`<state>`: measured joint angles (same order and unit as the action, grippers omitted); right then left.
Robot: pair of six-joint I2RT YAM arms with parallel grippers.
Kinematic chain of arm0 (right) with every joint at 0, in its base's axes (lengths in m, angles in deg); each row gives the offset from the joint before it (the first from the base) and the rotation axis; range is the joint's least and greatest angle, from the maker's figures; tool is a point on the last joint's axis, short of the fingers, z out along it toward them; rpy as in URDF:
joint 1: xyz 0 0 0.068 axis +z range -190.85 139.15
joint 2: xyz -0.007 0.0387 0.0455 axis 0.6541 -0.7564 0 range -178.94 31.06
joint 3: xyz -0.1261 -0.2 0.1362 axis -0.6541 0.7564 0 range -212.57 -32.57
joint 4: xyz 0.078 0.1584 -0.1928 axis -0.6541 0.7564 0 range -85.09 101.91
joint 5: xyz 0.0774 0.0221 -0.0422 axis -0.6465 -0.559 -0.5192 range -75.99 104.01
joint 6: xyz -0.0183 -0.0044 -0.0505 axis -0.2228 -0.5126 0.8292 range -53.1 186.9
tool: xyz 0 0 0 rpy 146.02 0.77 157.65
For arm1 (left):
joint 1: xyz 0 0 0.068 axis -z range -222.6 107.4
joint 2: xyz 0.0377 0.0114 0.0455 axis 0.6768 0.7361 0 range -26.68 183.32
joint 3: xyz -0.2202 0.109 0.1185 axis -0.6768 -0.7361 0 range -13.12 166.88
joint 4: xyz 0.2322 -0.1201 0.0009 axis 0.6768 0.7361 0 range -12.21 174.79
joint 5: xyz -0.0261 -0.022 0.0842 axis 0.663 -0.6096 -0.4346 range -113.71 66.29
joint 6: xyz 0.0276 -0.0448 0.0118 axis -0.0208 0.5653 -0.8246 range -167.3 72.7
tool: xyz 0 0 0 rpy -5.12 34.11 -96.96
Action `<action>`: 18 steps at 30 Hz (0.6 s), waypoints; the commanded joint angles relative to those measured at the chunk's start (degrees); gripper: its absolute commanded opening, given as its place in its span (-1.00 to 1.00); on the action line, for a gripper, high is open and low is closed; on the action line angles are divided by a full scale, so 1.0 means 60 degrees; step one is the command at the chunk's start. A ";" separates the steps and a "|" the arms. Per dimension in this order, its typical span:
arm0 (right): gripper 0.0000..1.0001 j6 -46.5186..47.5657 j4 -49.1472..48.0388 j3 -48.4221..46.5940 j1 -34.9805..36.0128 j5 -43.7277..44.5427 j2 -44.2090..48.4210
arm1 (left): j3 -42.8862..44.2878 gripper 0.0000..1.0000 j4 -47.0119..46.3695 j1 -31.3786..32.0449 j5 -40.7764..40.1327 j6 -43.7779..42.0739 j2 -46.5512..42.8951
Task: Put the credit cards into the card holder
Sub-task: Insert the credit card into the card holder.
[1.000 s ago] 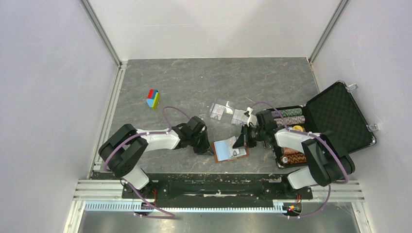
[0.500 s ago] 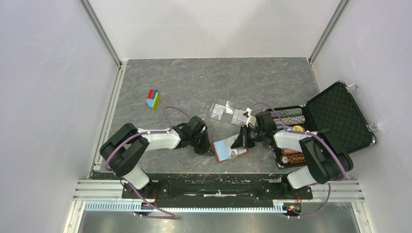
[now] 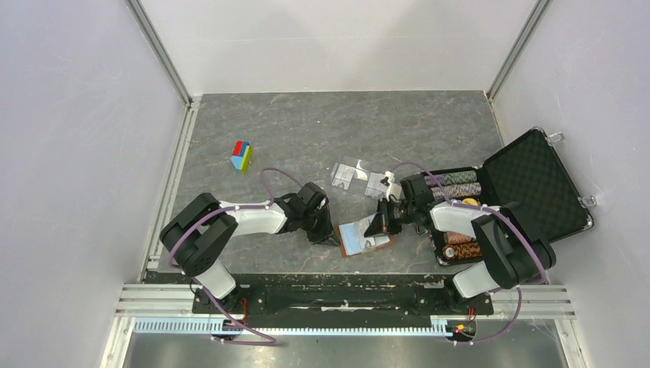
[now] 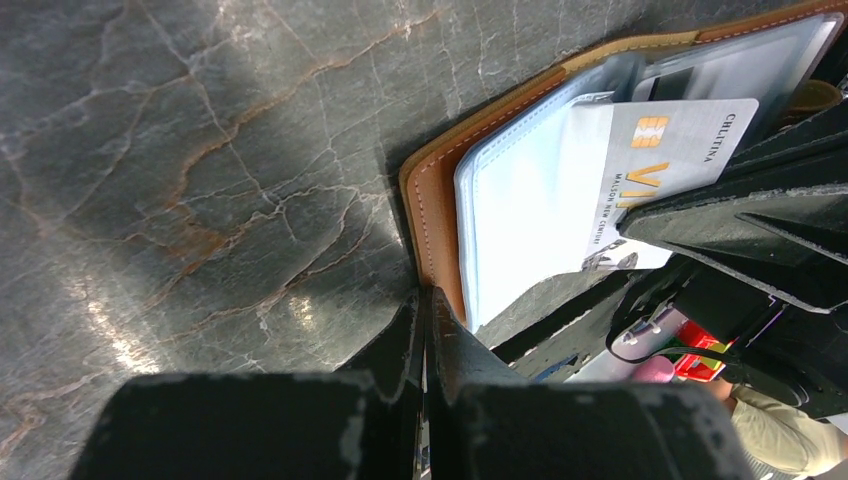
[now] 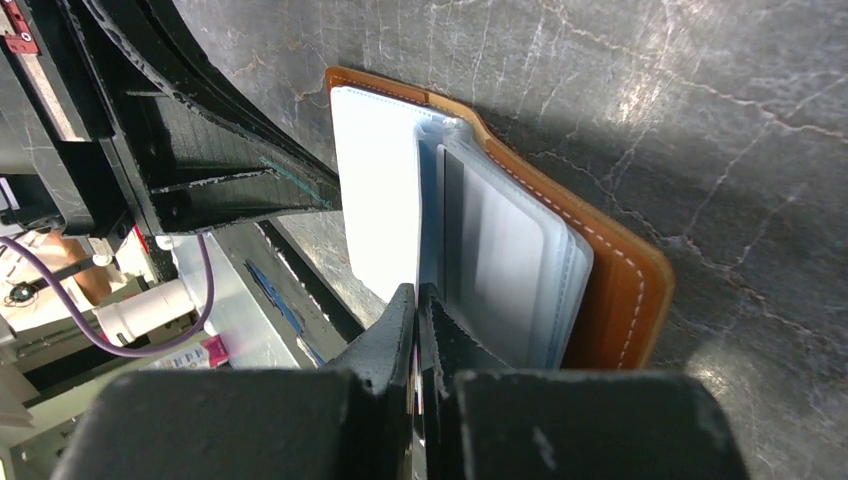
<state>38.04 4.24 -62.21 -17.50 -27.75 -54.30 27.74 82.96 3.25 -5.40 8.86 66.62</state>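
Two arms, both bent low over the same spot at the near middle of the grey surface (image 3: 306, 130).

One wallet (image 3: 366, 239): brown leather, lying open and flat, clear sleeves facing up. It sits between the two sets of fingers.

Left fingers (image 4: 432, 335): closed tight, no gap. The tips meet right at the wallet's stitched brown edge. Can't tell whether any leather is nipped between them.

Right fingers (image 5: 415, 305): also closed tight, tips down on the sleeve stack at the wallet's opposite side. Whether they pinch a card, a sleeve or nothing, I cannot tell.

One card (image 4: 665, 155) made out for certain: whitish, gold chip, dark print. It lies across the pale sleeves, one end hidden under the right fingers. From the right wrist, one plain white panel shows beside the tips; card or sleeve insert, can't say.

One black case (image 3: 536, 184) by the right arm, foam-lined lid thrown open. Four rows of chips (image 3: 460, 184) show inside; the arm covers the rest.

One clear tray (image 3: 349, 172) near the wallet, on its far side.

One small cluster of coloured blocks (image 3: 241, 156), well apart at the far left.
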 commanded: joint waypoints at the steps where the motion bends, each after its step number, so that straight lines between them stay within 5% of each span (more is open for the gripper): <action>1: -1.00 0.0518 0.0778 -0.0230 0.0144 -0.0225 -0.0200 | 0.0193 -0.96 0.0105 0.0072 -0.0428 -0.0073 0.0300; 7: -1.00 0.0030 0.0186 -0.0090 0.0351 -0.0073 -0.0278 | 0.0238 -0.96 0.0092 0.0075 -0.0427 -0.0017 0.0262; 13: -0.75 -0.0213 -0.0116 -0.0185 0.0602 0.0044 -0.0234 | 0.0265 -0.96 0.0063 0.0078 -0.0410 0.0040 0.0232; 18: -0.49 0.0372 0.1737 -0.0870 0.0623 0.1002 -0.0059 | 0.0256 -0.95 0.0061 0.0068 -0.0439 0.0066 0.0206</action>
<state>38.15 6.54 -63.57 -14.22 -26.15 -55.35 28.17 83.46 3.29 -5.45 8.86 66.82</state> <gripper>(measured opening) 0.210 0.029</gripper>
